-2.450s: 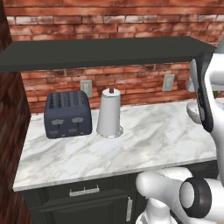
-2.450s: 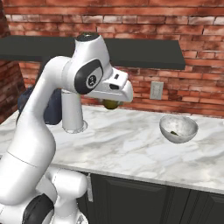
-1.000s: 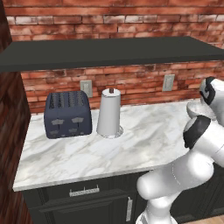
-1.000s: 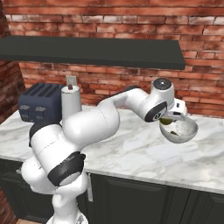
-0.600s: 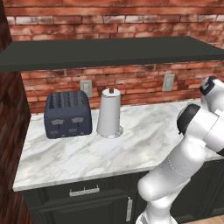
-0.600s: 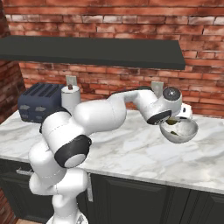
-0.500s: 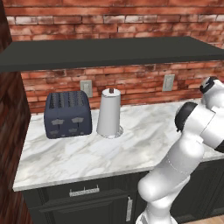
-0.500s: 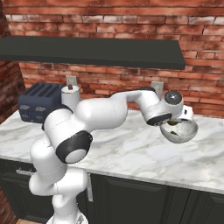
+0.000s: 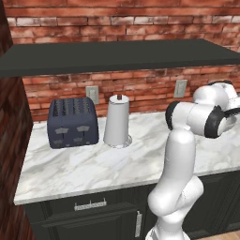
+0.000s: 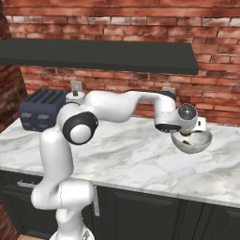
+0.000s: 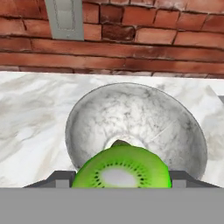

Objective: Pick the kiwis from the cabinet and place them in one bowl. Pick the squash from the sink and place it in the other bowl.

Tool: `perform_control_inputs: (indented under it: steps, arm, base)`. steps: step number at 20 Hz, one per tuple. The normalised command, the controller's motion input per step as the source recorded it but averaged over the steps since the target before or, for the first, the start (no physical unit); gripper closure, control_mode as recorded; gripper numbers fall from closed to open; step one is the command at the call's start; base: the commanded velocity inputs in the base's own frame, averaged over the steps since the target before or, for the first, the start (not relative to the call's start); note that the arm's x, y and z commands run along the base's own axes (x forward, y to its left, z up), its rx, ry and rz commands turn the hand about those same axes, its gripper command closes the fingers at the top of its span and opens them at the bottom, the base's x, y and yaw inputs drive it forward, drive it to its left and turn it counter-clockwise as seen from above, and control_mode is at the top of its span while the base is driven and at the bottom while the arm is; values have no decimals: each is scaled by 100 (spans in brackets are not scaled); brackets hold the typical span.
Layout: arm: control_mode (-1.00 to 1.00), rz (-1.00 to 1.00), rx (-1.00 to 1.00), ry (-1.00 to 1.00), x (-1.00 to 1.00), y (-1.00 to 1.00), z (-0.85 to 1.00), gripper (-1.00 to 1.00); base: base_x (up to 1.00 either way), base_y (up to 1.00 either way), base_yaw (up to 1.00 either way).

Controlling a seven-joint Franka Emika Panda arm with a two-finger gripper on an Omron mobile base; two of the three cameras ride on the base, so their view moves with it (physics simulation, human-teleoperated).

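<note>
Kiwi, cut face bright green [image 11: 121, 171], clamped in my claw [image 11: 120, 177], arm stretched rightward above the pale speckled round bowl [image 11: 175, 127].

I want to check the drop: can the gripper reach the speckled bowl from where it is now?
Probably yes. In the hand view the kiwi sits between the fingers right over the open bowl, with nothing between them. In the right base view the gripper hangs at the bowl's rim.
</note>
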Motion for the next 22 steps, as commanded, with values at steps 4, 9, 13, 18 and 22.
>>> perform_control_inputs:
  steps: [4, 9, 13, 18, 22]
  arm:
    - [-100, 4, 2, 8, 15, -7, -18, -100]
    - [-100, 7, 1, 0, 18, -22, -5, -100]
    - [-100, 0, 0, 5, 1, -1, 0, -100]
    - [-100, -4, -1, 0, 0, 0, 2, -100]
    - [-100, -4, -3, -1, -10, -3, 10, -100]
  base:
    - [0, 0, 0]
    - [0, 0, 0]
    - [0, 0, 0]
    - [0, 0, 0]
    - [0, 0, 0]
